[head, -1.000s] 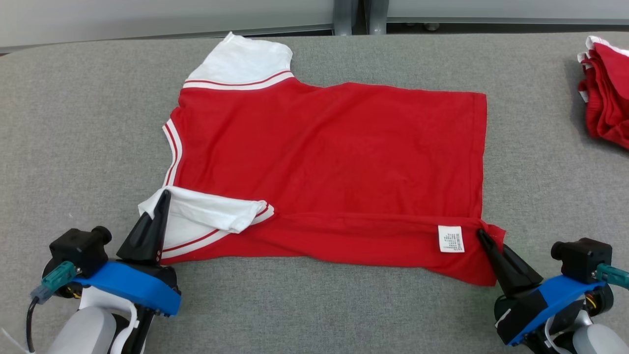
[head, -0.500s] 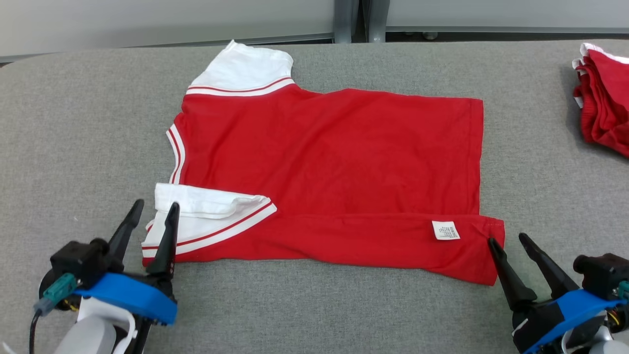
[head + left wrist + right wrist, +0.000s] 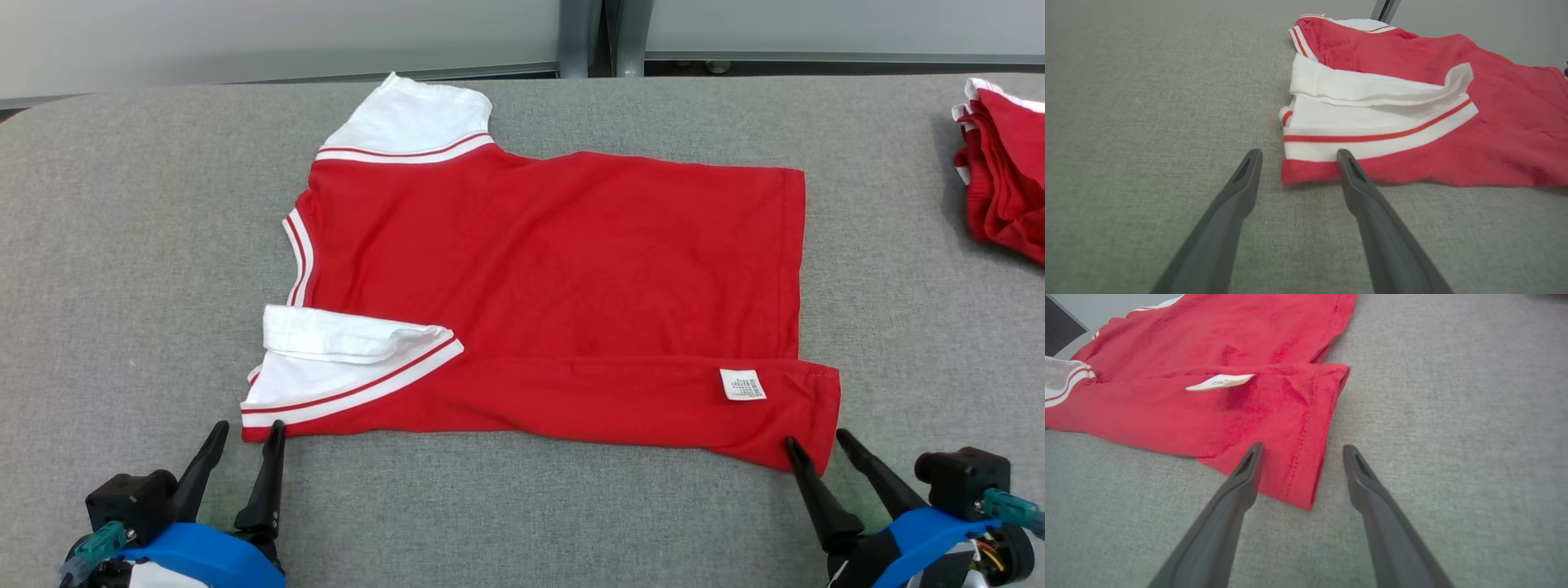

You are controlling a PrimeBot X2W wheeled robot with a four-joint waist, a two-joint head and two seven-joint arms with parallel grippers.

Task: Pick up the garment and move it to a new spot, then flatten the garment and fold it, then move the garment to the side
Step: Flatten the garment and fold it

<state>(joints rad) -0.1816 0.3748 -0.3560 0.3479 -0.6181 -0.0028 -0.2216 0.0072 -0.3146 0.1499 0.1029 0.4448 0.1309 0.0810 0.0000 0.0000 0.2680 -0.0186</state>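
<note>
Both hands are spread and empty: our left hand (image 3: 249, 426) just before the white, red-striped sleeve (image 3: 326, 384), our right hand (image 3: 815, 438) astride the hem corner. The red knit T-shirt (image 3: 555, 269) lies flat on the grey felt counter (image 3: 122, 245), near edge folded over. A red pile (image 3: 1008, 196) is cut off at right.

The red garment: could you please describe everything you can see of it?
The red garment is a short-sleeved shirt of soft knit-looking fabric, with white sleeves trimmed in red stripes. It lies spread on the grey padded table, neck toward the robot's left, hem toward its right. Its near edge is folded over onto the body, showing a white label and a doubled-up near sleeve. The left hand and right hand stand open at its near corners, gripping nothing.
</note>
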